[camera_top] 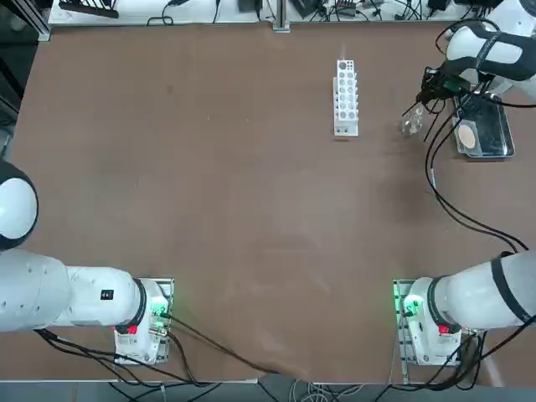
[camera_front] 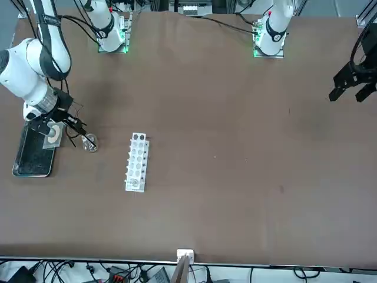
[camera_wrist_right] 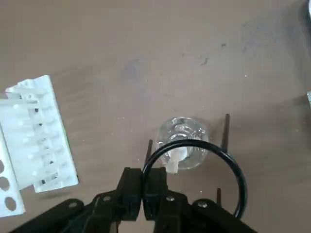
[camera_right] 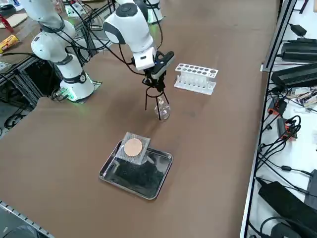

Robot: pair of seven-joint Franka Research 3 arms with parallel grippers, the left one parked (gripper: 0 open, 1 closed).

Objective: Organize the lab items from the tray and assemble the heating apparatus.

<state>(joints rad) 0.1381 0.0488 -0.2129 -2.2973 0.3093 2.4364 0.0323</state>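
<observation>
A shiny rectangular metal tray (camera_right: 159, 184) near the brown worktop's (camera_top: 209, 193) right edge holds only a grey square mesh with round tan centre (camera_right: 133, 148). Between tray and empty white test-tube rack (camera_top: 346, 98), the right end effector (camera_wrist_right: 143, 191) pinches a thin black wire ring stand (camera_wrist_right: 228, 165) over a small clear glass piece (camera_wrist_right: 182, 142); open worktop spreads leftward.

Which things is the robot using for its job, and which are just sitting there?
For the job:
right gripper, shut on the ring stand
ring stand, held over the glass piece
glass piece, on the table
mesh, still on the tray
tray

Just sitting there:
test-tube rack, on the table near the glass piece
</observation>
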